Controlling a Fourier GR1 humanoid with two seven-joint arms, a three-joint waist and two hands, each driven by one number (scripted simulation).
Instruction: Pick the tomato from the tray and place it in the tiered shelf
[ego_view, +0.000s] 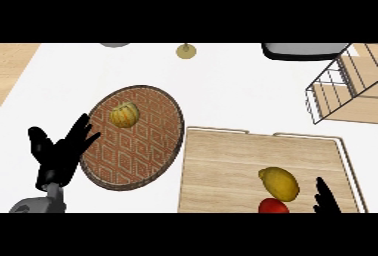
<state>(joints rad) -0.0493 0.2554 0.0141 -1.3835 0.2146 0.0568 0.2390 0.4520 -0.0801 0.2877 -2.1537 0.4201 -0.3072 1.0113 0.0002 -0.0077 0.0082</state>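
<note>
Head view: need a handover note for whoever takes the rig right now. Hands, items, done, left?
Left hand: open, fingers up, resting at the view's left by the round patterned plate.
Right hand: only its fingers show, at the lower right over the tray; they are straight and hold nothing.
Tomato: on the wooden tray at its near edge, just below the lemon and left of the right hand's fingers.
Tiered shelf: upper right, beyond the tray.
Done: nothing yet; the tomato is not grasped.
Left: grasp the tomato, lift it, carry it to the shelf, release.
</note>
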